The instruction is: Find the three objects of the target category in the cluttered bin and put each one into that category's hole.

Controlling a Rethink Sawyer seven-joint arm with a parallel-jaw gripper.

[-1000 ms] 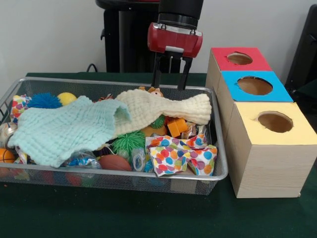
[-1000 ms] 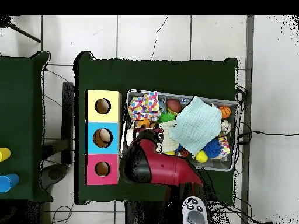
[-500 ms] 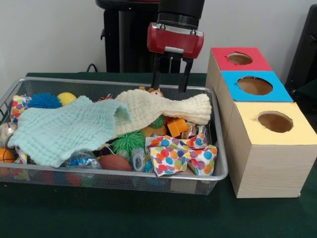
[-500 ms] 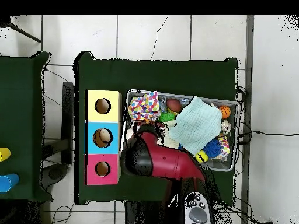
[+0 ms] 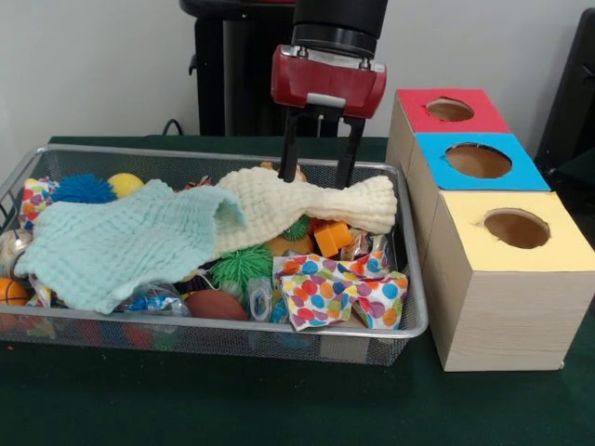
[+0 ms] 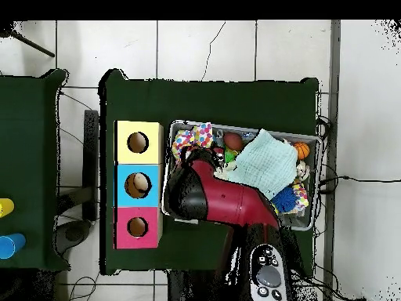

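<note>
Red and black, the gripper (image 5: 319,162) now hangs higher and nearer the camera than a second ago, over the cream knitted cloth (image 5: 307,204) inside the wire mesh basket (image 5: 279,336). Its two black fingers (image 5: 289,156) stand parted and empty, tips just above the cream cloth; whether they touch it I cannot tell. A polka-dot cloth (image 5: 339,288) lies unmoved at the basket's front corner beside the yellow-topped box (image 5: 507,288), with the mint knitted cloth (image 5: 121,243) spread across the other end. The round hole (image 5: 478,160) in the blue top sits between the red and yellow tops. Overhead, the arm (image 6: 223,204) covers more of the basket than before, hiding the fingers, and something pale shows inside the blue box's hole (image 6: 138,185), which the front view cannot show
</note>
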